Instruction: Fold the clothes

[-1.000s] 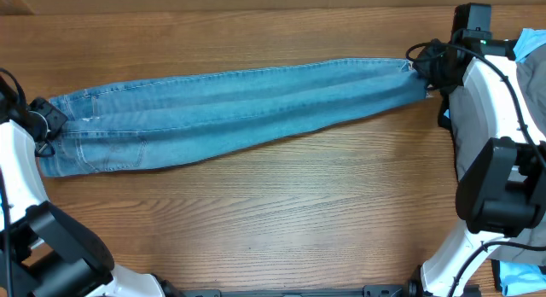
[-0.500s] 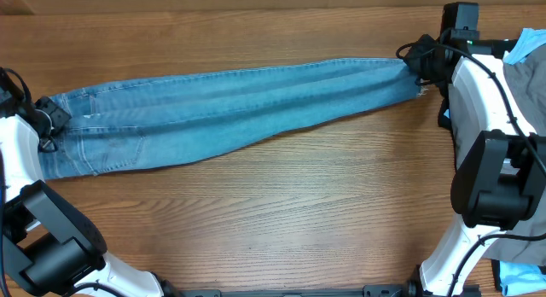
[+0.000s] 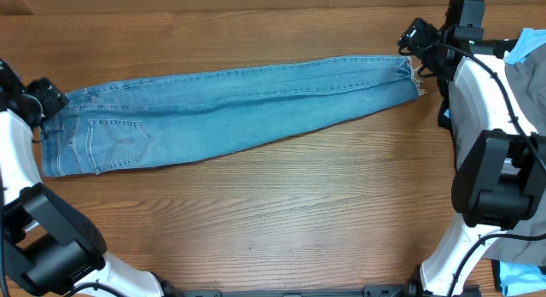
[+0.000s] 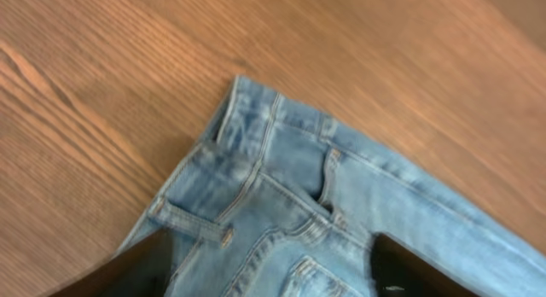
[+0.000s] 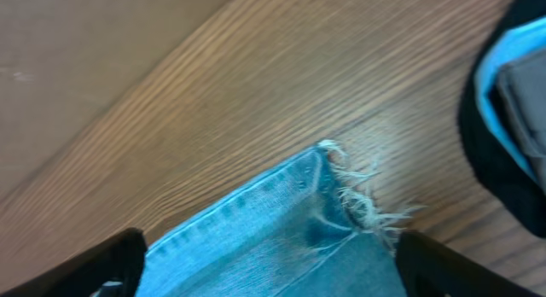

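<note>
Long light-blue denim jeans (image 3: 230,105) lie flat across the table, waist at the left and frayed hems at the right. A back pocket (image 3: 119,143) faces up. My left gripper (image 3: 41,99) hovers at the waistband (image 4: 256,173), open, its dark fingers (image 4: 128,271) on either side of the denim and holding nothing. At the hem end my right gripper (image 3: 415,48) is also open. The frayed hem (image 5: 354,199) lies free between its spread fingers (image 5: 107,263).
A pile of other clothes sits at the table's right edge: a grey garment (image 3: 533,88), a pale-blue one (image 3: 529,43) and a black one (image 5: 503,160). More pale-blue cloth (image 3: 516,278) shows at the bottom right. Bare wooden table (image 3: 273,212) lies in front of the jeans.
Both grippers have gone from shut to open and let go of the jeans. The denim has settled flat, with the waist spread and a back pocket showing. The right gripper has drawn back slightly.
</note>
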